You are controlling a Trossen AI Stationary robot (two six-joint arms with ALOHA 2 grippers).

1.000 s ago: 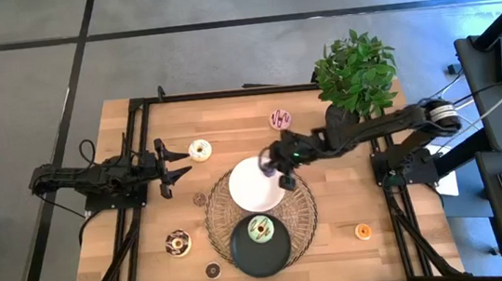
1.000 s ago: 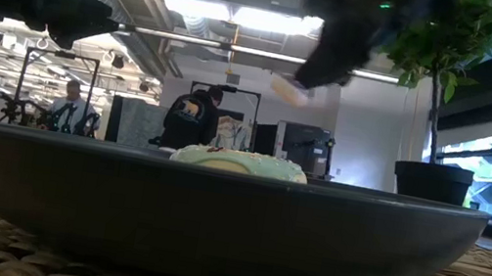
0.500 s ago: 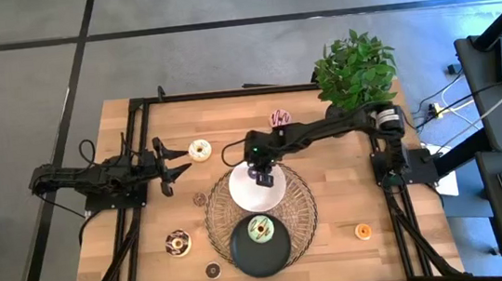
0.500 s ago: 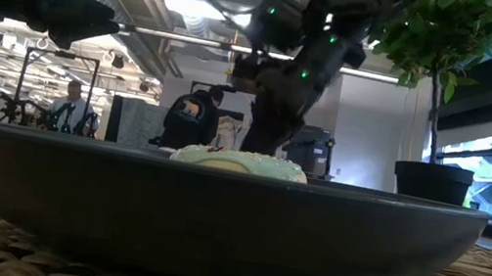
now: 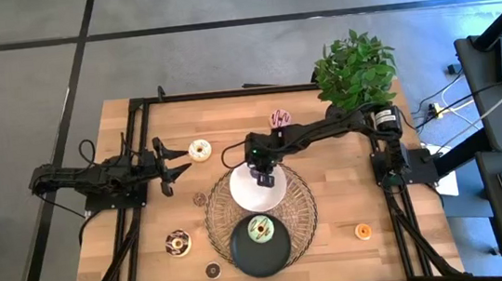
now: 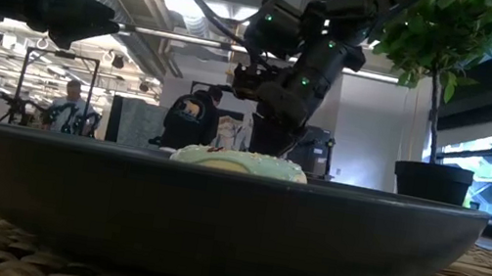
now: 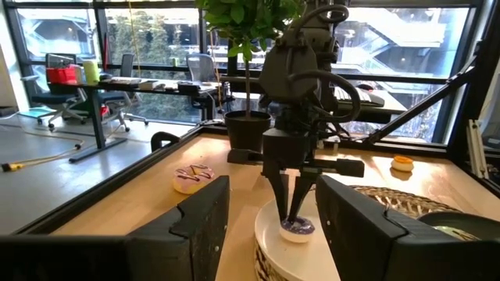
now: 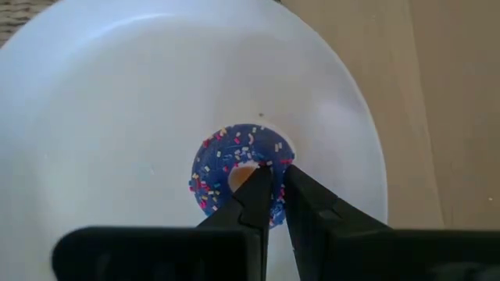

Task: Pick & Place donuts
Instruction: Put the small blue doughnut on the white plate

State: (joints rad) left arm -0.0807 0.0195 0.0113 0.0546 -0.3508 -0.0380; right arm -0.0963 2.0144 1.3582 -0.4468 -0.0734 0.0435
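Note:
My right gripper (image 5: 256,172) stands over the white plate (image 5: 255,196), pointing down, shut on a mini purple donut (image 8: 223,176) with sprinkles. The left wrist view shows that donut (image 7: 298,227) on the plate (image 7: 269,236) under the fingers. My left gripper (image 5: 175,163) waits open at the table's left, just beside the cream donut (image 5: 200,150). The pink-striped donut (image 5: 280,118) lies on the wood near the far edge. A green donut (image 5: 260,228) sits on the black plate (image 5: 244,253). The chocolate donut (image 5: 179,243), a mini brown one (image 5: 212,270) and a mini orange one (image 5: 362,232) lie on the table. My right gripper pinches the purple donut's ring wall (image 8: 275,162) on one side of the ring. One finger (image 8: 251,195) stands in the hole and the other (image 8: 306,199) outside. The fingers come from above, pointing down. The donut lies flat on the white plate.
Both plates rest on a round woven mat (image 5: 305,211) at the table's middle. A potted plant (image 5: 356,73) stands at the far right corner. Another small dark ring (image 5: 199,199) lies left of the mat. People and desks show in the room beyond the table.
My right gripper has swung a little toward the table's left and come down from a raised place onto the white plate, carrying the small donut with it. The donut now rests on the plate. In the last half second the arm has kept nearly still.

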